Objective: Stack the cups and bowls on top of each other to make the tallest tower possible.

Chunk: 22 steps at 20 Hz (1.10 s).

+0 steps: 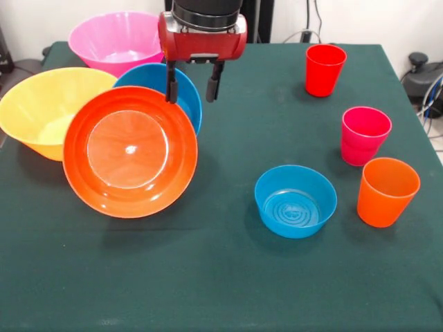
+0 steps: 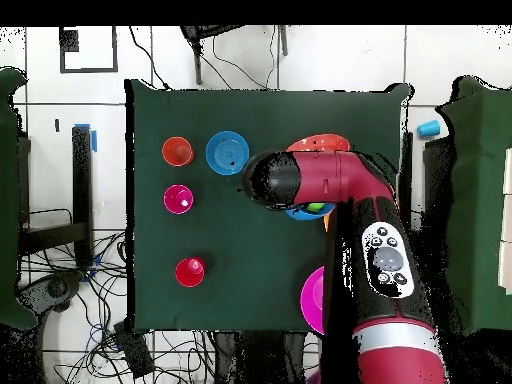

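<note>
My gripper (image 1: 192,87) hangs open over the right rim of the wide blue bowl (image 1: 158,81), with nothing between its fingers. A shallow orange-red bowl (image 1: 129,151) leans tilted against the front of that blue bowl, its inside facing the front view. The big yellow-orange bowl (image 1: 41,111) stands to its left and the big pink bowl (image 1: 114,38) behind. A small translucent blue bowl (image 1: 295,200) sits apart, centre-right. The red cup (image 1: 324,69), magenta-pink cup (image 1: 364,135) and orange cup (image 1: 387,191) stand upright along the right side. From overhead the arm (image 2: 345,185) hides the gripper; a speck of green (image 2: 316,208) shows in the wide blue bowl (image 2: 298,213).
A dark green cloth (image 1: 228,277) covers the table. Cables and a black device (image 1: 419,69) lie off its right edge in the front view.
</note>
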Motion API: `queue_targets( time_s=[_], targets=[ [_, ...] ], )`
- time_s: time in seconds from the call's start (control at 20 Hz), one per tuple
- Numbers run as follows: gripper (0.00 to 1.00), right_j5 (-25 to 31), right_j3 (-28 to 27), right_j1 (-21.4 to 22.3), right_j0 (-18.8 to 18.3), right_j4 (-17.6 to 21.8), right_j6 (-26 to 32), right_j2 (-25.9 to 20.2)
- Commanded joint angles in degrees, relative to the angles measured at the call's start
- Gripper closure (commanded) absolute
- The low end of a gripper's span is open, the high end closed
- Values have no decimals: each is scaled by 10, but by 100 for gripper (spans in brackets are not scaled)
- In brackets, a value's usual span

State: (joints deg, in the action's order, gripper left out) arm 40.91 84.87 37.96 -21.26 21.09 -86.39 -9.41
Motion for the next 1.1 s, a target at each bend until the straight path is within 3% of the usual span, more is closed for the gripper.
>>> queue_targets(
  time_s=[0.05,0.3,0.55,1.1],
  targets=[
    [0,-18,6,-11,-10,23,-35,7],
    [0,-28,-15,-14,-9,31,-30,11],
    [0,-16,-24,16,18,41,-47,40],
    [0,-17,-33,38,53,38,-57,75]
  ],
)
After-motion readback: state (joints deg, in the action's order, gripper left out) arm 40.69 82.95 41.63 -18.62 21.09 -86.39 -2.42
